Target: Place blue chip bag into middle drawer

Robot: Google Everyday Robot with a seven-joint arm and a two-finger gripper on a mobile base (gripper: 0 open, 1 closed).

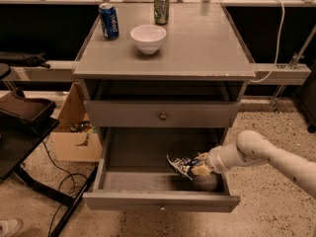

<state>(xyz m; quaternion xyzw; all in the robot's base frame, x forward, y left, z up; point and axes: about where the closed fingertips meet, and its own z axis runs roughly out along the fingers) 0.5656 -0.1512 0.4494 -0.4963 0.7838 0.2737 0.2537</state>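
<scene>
The middle drawer (148, 184) of the grey cabinet is pulled out, with a flat grey floor and a small knob on its front. My gripper (197, 167) reaches in from the right and hangs low over the right part of the drawer floor. It is opening at the blue chip bag (180, 165), a crumpled dark-blue foil bag with white print that sticks out to the left of the fingers. The bag is inside the drawer's outline, at or just above the floor; I cannot tell whether it touches.
On the cabinet top (207, 43) stand a blue soda can (108, 20), a white bowl (148, 37) and a green can (161, 7). The drawer front above (162, 114) is closed. A cardboard box (74, 132) and a black chair (24, 117) stand at the left.
</scene>
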